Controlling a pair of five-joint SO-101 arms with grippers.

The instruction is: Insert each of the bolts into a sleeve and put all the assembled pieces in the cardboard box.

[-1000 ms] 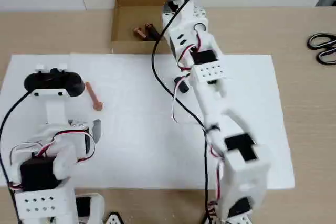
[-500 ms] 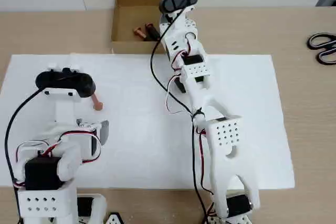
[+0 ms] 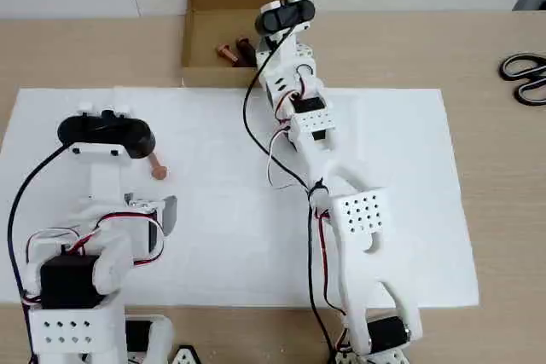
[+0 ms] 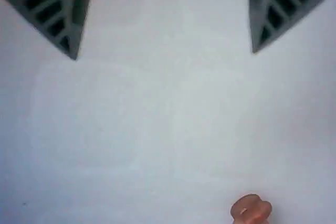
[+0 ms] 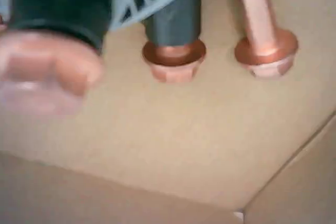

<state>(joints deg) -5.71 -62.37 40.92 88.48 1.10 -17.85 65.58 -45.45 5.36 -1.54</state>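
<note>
My left gripper (image 4: 164, 53) is open over the white paper, its two fingers spread wide with nothing between them. A loose copper bolt (image 4: 251, 211) lies just beyond it, and from above this bolt (image 3: 157, 168) sits beside the left arm's wrist. My right arm (image 3: 294, 100) stretches to the cardboard box (image 3: 198, 6). There my right gripper (image 5: 105, 3) is shut on a black sleeve with a copper bolt head (image 5: 50, 61), held low over the box floor. Two more bolts (image 5: 173, 56) (image 5: 265, 51) lie in the box, side by side (image 3: 235, 51).
A white paper sheet (image 3: 230, 236) covers the middle of the wooden table. Scissors (image 3: 525, 78) lie at the far right edge. The box stands at the back, just past the sheet's far edge.
The right arm swung left and its wrist moved over the box. The left arm shifted slightly right early on, then kept still.
</note>
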